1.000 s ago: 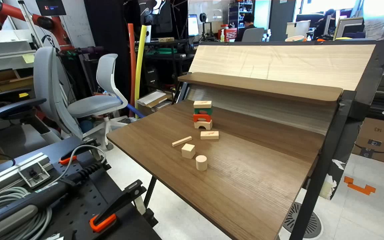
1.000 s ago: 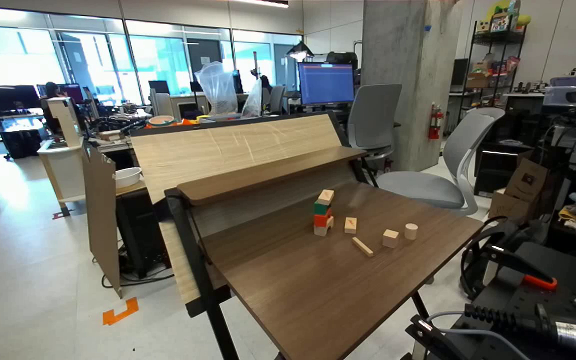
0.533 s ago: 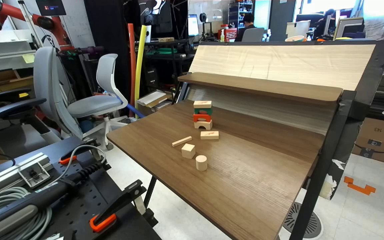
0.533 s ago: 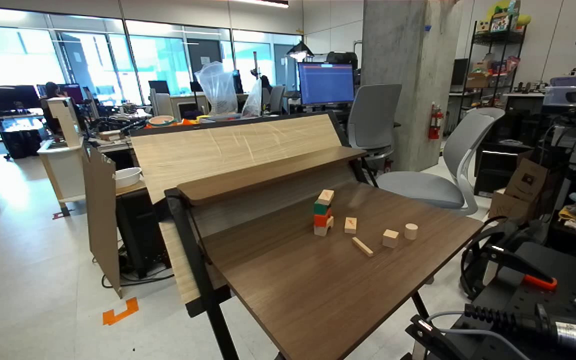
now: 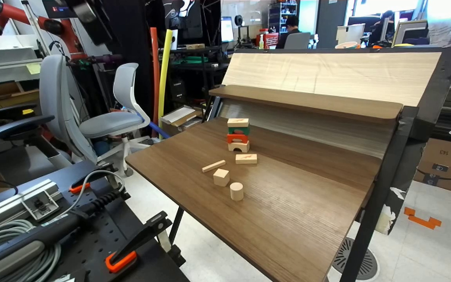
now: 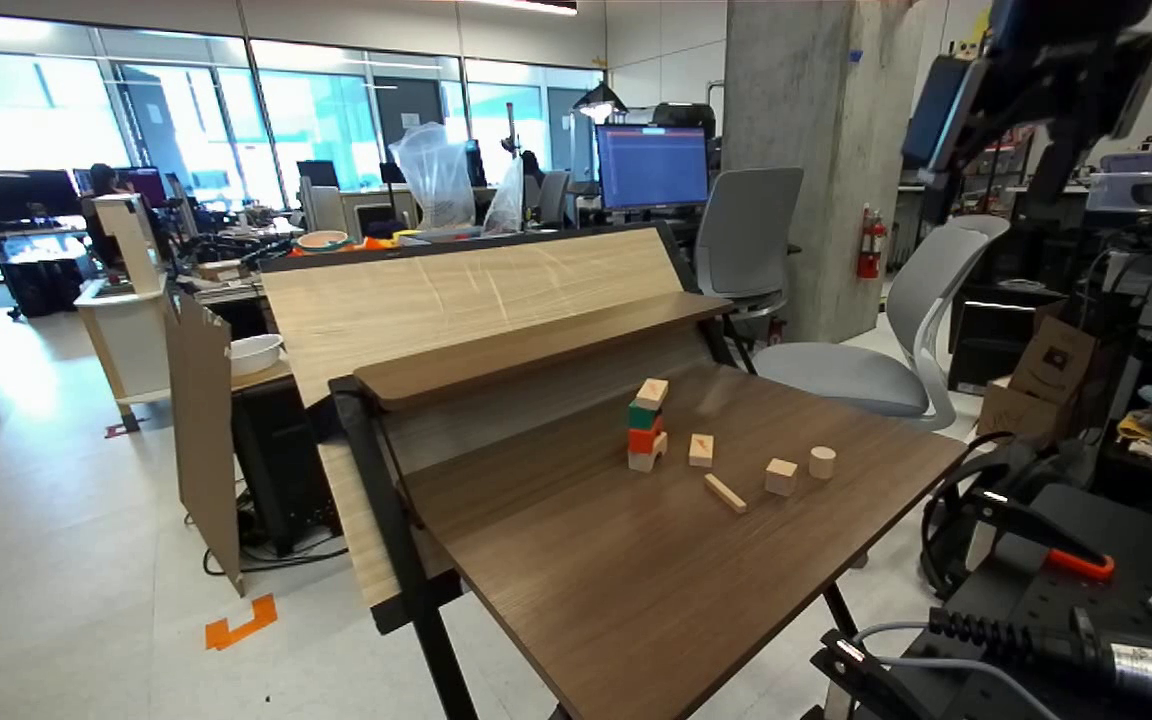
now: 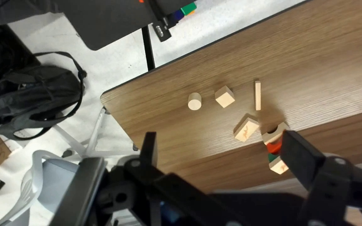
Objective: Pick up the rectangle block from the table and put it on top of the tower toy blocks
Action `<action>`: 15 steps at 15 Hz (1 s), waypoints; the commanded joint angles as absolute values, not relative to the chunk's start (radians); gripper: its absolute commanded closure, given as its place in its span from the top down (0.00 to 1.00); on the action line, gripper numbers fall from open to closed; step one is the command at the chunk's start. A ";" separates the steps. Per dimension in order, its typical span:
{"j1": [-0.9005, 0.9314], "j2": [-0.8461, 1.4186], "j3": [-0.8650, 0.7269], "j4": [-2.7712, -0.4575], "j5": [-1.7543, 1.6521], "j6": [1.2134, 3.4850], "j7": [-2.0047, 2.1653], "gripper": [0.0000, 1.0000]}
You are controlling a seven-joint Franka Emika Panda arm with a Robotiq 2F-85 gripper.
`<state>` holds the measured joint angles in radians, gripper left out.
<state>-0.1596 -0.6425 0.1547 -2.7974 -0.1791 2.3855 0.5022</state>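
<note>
The rectangle block is pale wood with an orange-red mark and lies on the brown table point(image 5: 284, 219). It shows in both exterior views point(image 5: 246, 158) point(image 6: 701, 451) and in the wrist view point(image 7: 246, 129). Close beside it stands the tower toy blocks point(image 5: 238, 138) point(image 6: 644, 425): a pale arch, an orange-red arch, a green piece and a pale marked block on top. My gripper point(image 7: 220, 138) is open and empty, high above the table. Its right finger partly hides the tower point(image 7: 274, 147) in the wrist view. The gripper also shows at the upper right in an exterior view point(image 6: 991, 190).
A pale cube point(image 5: 221, 178), a cylinder point(image 5: 236, 192) and a thin strip point(image 5: 213, 166) lie near the rectangle block. A raised shelf point(image 5: 307, 102) runs along the table's back, behind the tower. A grey chair point(image 6: 846, 378) and a black workbench with clamps point(image 5: 147, 258) stand beside the table.
The dark arm and gripper have come down into both exterior views from the top. The blocks and the tower have not moved.
</note>
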 commanded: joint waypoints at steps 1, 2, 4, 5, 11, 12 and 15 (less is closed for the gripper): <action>-0.256 -0.382 0.295 -2.701 -0.194 2.517 0.780 1.00; -0.293 -0.319 0.340 -2.666 -0.206 2.536 0.861 1.00; -0.373 -0.196 0.419 -2.581 -0.251 2.552 1.020 1.00; -0.411 -0.139 0.454 -2.532 -0.282 2.544 1.101 1.00; -0.307 0.142 0.308 -2.236 -0.517 2.424 1.555 1.00; -0.265 0.196 0.269 -2.173 -0.540 2.392 1.617 1.00; -0.142 0.166 0.137 -2.208 -0.484 2.430 1.579 1.00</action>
<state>-0.2627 0.1757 0.2603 -2.2038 -0.5176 2.4215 1.6044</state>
